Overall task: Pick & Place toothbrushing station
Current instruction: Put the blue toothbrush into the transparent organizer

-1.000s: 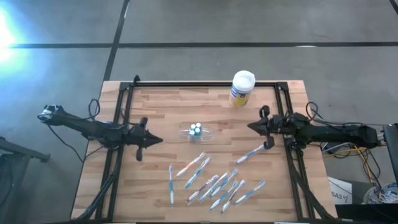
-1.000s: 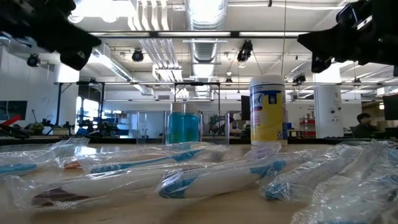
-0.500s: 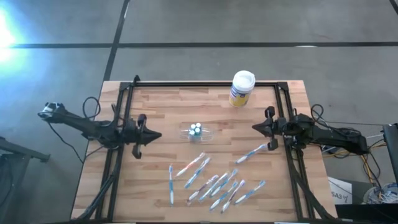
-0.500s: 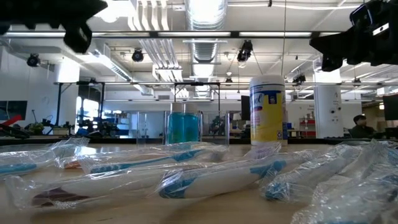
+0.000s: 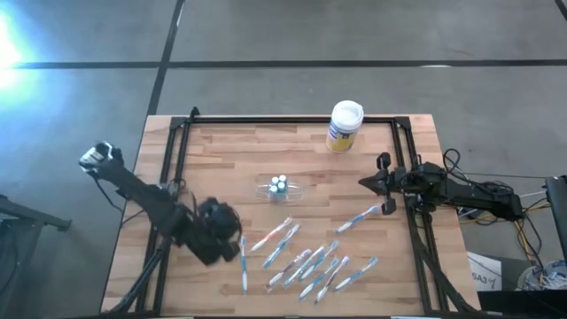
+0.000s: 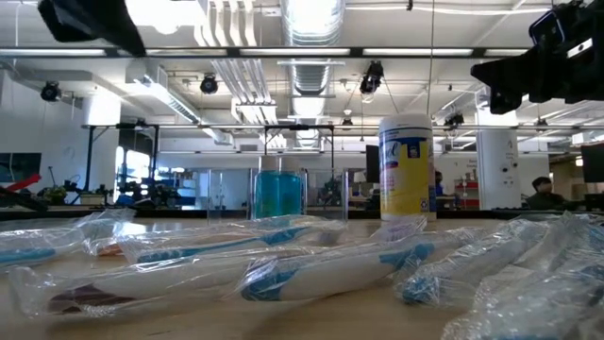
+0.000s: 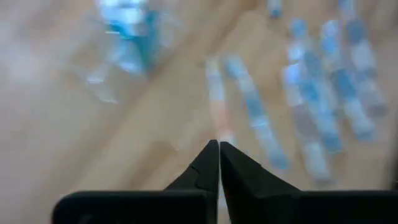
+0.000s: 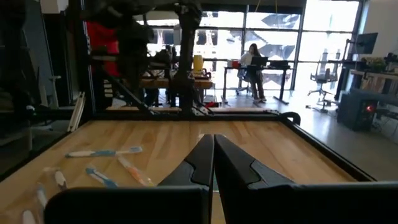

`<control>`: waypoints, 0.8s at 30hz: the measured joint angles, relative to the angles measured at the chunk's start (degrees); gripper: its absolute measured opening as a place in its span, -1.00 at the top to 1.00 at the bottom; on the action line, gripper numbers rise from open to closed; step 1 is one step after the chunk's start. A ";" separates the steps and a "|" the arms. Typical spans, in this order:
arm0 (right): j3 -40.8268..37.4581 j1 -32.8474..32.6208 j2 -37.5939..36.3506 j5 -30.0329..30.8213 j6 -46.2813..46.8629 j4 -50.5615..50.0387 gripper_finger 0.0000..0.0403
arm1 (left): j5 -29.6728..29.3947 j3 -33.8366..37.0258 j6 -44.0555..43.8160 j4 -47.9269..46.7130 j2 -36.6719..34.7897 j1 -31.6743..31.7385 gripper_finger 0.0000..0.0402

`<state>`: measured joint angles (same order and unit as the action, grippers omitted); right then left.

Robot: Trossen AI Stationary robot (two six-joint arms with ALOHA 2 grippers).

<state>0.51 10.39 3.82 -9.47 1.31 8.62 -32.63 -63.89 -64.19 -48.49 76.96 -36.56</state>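
Observation:
The clear holder (image 5: 279, 187) with white-capped teal tubes stands upright on the table's middle; the low view shows it as the holder (image 6: 278, 194). Several wrapped toothbrushes (image 5: 306, 259) lie flat on the near half of the table. My left gripper (image 5: 236, 241) is shut and tipped downward above the table, just left of the toothbrushes. In the left wrist view my left gripper (image 7: 219, 146) has nothing between its fingers. My right gripper (image 5: 361, 182) hovers shut and level near the right rail. In the right wrist view my right gripper (image 8: 213, 140) is likewise empty.
A white-lidded canister (image 5: 344, 125) with a yellow-blue label stands at the far edge, right of centre. A black frame rail (image 5: 177, 168) runs around the tabletop. Bare wood lies between the holder and the left rail.
My left gripper has swung from the left rail toward the table's near edge and the toothbrushes, tipping from level to pointing down. It has stayed shut. Nothing on the table has moved.

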 joint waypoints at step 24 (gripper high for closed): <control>0.00 0.00 1.15 0.50 6.12 -0.74 0.96 | 19.08 -8.35 -24.09 -3.62 26.51 0.04 -0.30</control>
<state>0.51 10.39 4.97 -8.98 7.43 7.88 -13.55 -72.25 -88.28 -52.11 103.47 -36.52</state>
